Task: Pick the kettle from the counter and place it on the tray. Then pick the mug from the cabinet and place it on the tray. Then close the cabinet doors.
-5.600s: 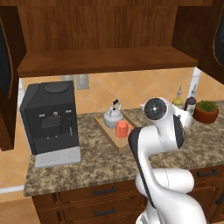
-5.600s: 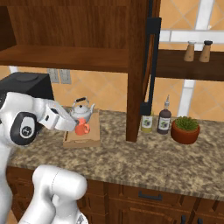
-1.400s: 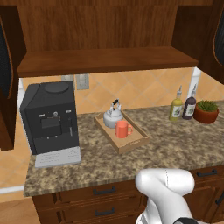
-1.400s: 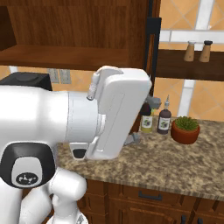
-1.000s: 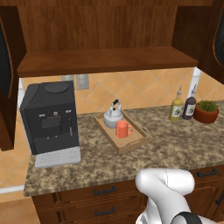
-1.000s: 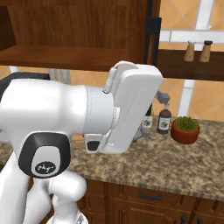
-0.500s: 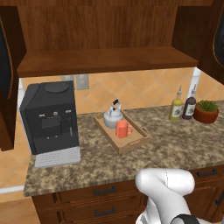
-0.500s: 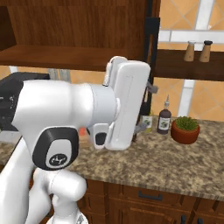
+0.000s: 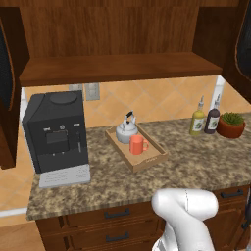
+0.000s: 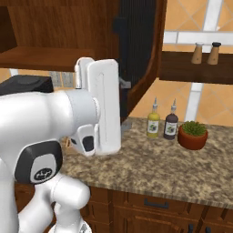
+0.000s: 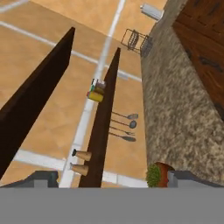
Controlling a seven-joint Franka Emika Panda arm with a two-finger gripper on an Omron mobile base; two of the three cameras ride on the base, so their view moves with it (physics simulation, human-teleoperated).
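Nearest to me in the left base view is the arm's white base [image 9: 185,208], rising in front of the drawers [image 9: 112,228] under the counter [image 9: 196,164]. From the right base view the arm [image 10: 59,123] bulks large in the foreground, its flat white link [image 10: 103,105] standing upright in front of the dark cabinet door [image 10: 139,50].

In the hand view I see the two tips of my pincer [image 11: 111,178] at the bottom corners, set far apart, so it stands wide with nothing between them. That camera is rolled: the counter runs up the right side, a potted plant [image 11: 158,174] sits low between the tips, and a dark wall shelf [image 11: 103,127] carries two shakers [image 11: 81,161].

On the counter, mid-distance, the tray [image 9: 147,159] lies slanted. The mug [image 9: 137,145] stands upright in it, toward the near end, and the kettle [image 9: 126,131] sits just behind the mug, also inside the tray, with its black handle arching above. Left of the tray stands a black coffee machine [image 9: 58,135]. To the right, well apart from the tray, two bottles [image 9: 205,117] stand side by side, beside the plant in its orange pot [image 9: 231,126].

Farthest, above the counter, the cabinet [image 9: 112,41] is open, its wooden shelf [image 9: 117,68] in plain sight. Its doors [image 9: 242,44] stand swung out at both edges of the left base view.
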